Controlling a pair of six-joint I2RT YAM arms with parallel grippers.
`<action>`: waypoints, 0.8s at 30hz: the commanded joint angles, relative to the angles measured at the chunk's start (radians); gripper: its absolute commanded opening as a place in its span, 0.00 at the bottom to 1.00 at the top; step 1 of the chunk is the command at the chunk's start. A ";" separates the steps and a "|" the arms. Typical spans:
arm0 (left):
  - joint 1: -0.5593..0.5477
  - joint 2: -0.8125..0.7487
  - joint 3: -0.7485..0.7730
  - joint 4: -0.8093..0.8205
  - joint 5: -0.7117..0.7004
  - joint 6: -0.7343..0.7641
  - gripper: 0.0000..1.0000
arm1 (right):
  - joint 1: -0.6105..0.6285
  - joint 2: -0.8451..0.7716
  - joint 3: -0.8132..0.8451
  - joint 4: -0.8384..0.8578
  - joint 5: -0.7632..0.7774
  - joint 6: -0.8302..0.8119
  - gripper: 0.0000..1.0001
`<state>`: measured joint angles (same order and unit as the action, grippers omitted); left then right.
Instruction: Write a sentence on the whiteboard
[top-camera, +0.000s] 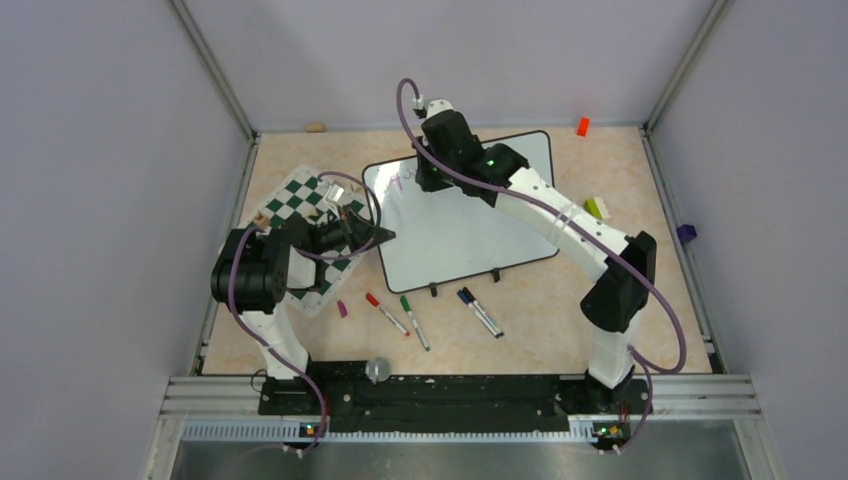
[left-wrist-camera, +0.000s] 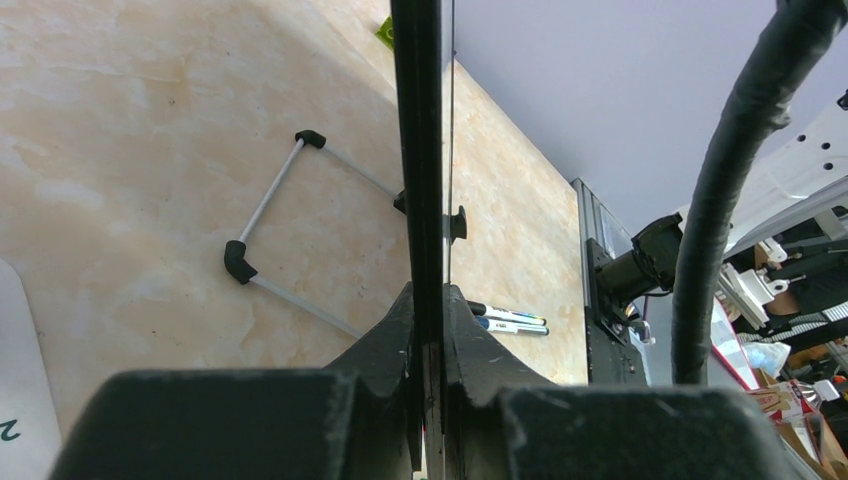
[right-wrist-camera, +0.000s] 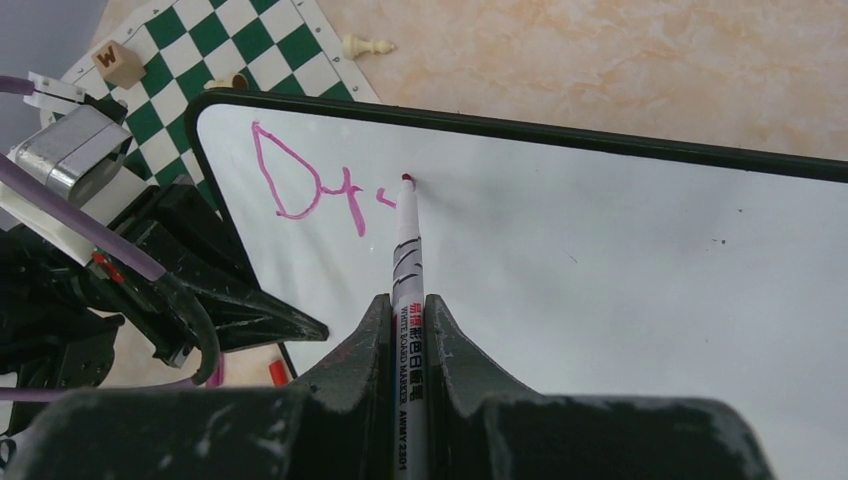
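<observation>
Whiteboard (top-camera: 470, 225) on your desk (top-camera: 540, 330), left edge clenched in your left end effector (left-wrist-camera: 428, 300) | right end effector (right-wrist-camera: 407, 330) grasping marker (right-wrist-camera: 406, 250) | tip on the board just right of the sentence (right-wrist-camera: 310, 185), reading "Dr"

The whiteboard (right-wrist-camera: 600, 260) shows a glossy, smooth white face within a thin black plastic-looking frame. The tabletop (right-wrist-camera: 620, 60) is matt, printed like mottled beige stone. Both the left pincer (left-wrist-camera: 428, 300) and the right pincer (right-wrist-camera: 405, 305) are matt black and grainy, the right one scuffed with pale flecks. The marker (right-wrist-camera: 408, 240) has a smooth white plastic barrel. The chess mat (right-wrist-camera: 250, 40) looks matt; the small cube (right-wrist-camera: 118, 62) on it looks wooden.
</observation>
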<state>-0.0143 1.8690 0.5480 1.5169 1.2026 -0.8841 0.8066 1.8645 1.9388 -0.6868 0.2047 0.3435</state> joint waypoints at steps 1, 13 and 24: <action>-0.006 -0.016 0.000 0.103 0.075 0.052 0.00 | -0.014 0.033 0.052 0.020 -0.021 -0.007 0.00; -0.006 -0.017 -0.001 0.103 0.073 0.053 0.00 | -0.015 0.004 -0.018 0.004 -0.062 0.003 0.00; -0.007 -0.014 0.000 0.103 0.073 0.050 0.00 | -0.015 -0.034 -0.079 -0.004 -0.018 0.009 0.00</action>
<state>-0.0143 1.8690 0.5480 1.5055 1.1969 -0.8879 0.8043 1.8553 1.8740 -0.6804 0.1158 0.3519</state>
